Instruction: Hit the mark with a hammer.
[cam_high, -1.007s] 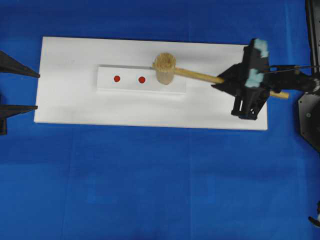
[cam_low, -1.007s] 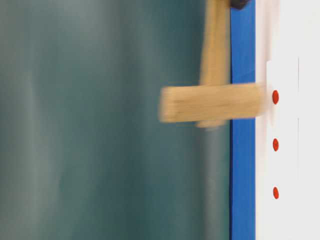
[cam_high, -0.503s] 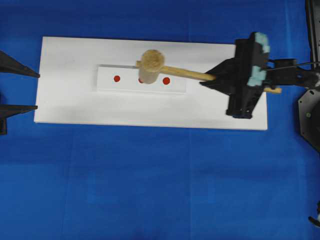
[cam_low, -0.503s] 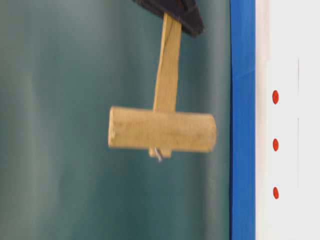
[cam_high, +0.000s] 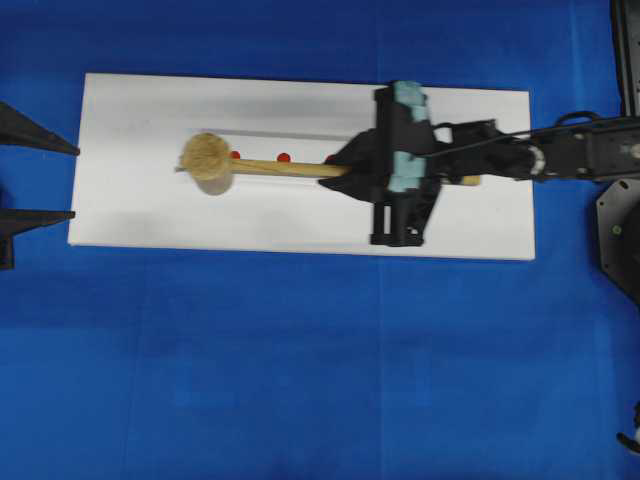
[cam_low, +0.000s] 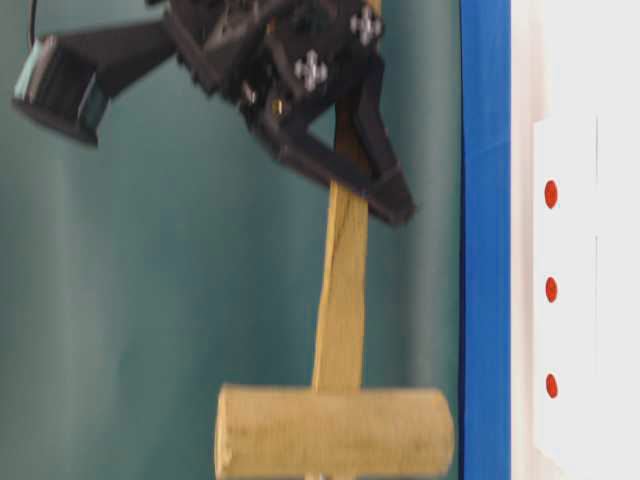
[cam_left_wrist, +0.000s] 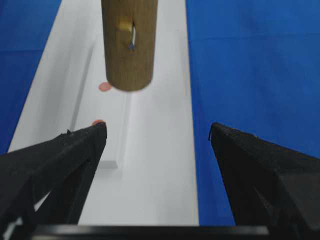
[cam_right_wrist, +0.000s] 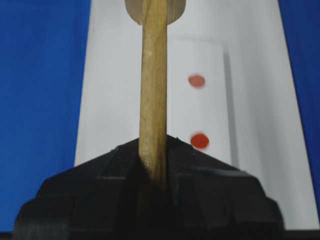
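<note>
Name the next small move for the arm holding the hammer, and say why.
Probably hold the hammer out, still raised, toward the left gripper. The right gripper is shut on its handle, and in the table-level view the head hangs clear of the white strip, roughly level with the lowest red mark. Overhead, the head sits at the strip's left end, still short of the open left gripper.

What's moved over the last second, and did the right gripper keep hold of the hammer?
The right gripper carried the hammer leftward along the white board. The head went from touching the right-hand red mark to raised beside the left-hand one, clear of the board in the table-level view. The grip on the handle held. The left gripper stayed open and parked; the board and marks did not shift.
</note>
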